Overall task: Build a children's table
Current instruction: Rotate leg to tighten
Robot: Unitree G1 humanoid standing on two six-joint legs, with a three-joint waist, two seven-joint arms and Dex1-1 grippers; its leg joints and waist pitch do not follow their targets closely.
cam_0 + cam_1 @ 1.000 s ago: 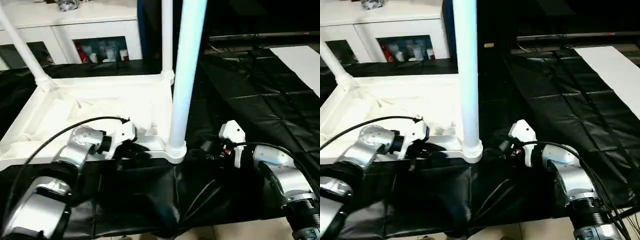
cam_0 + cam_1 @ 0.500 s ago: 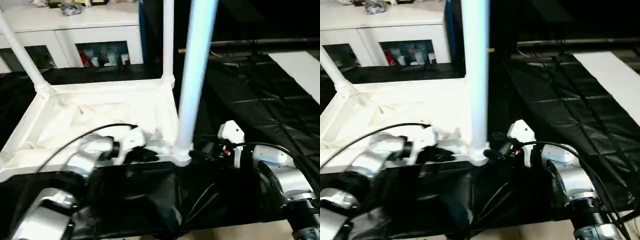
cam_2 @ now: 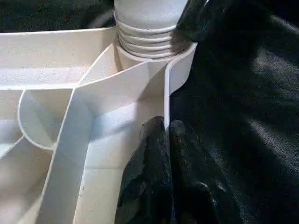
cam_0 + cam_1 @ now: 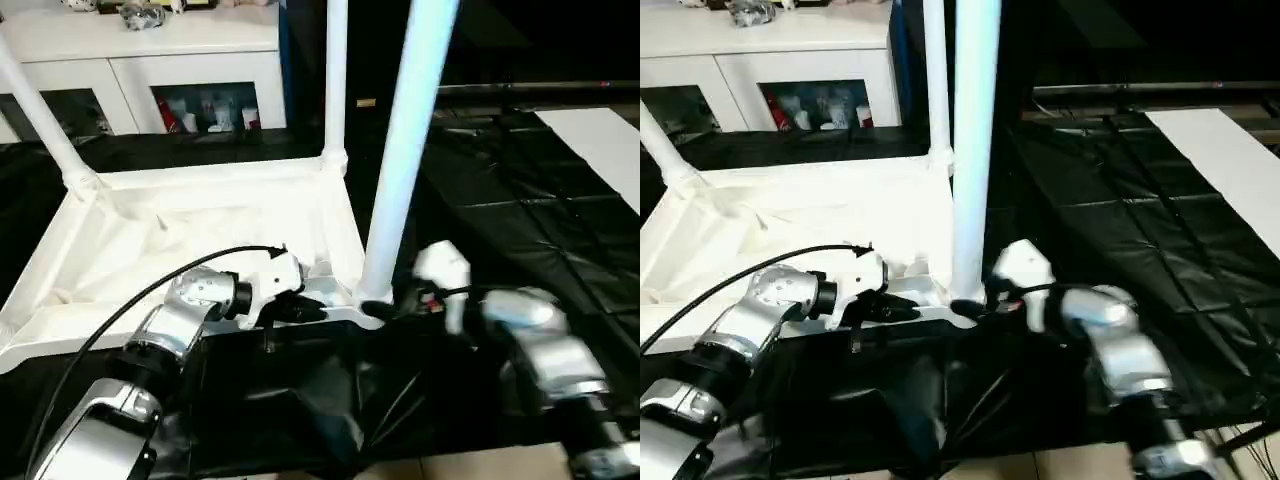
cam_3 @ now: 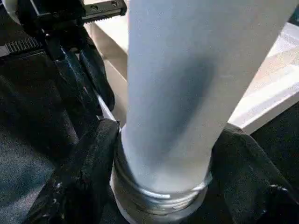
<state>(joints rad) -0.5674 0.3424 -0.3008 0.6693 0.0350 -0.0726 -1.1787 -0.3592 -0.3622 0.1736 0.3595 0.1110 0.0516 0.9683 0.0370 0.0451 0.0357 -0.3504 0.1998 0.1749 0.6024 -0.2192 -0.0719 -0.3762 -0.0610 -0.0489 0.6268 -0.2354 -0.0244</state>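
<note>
left gripper (image 3: 166,133) pinches tabletop rim (image 3: 167,100) | right gripper (image 5: 163,154) clamps near leg (image 5: 187,84), threaded base visible in wrist views

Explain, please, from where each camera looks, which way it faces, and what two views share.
Head views (left and right eye): forward and down at the upturned table top; silver forearms, left pincer, right pincer.
Left wrist view: along shut black fingers pinching the top's rim near the corner socket.
Right wrist view: along its fingers either side of the near leg; left pincer behind.
Shared: both wrist views show that leg seated in the corner socket.
</note>
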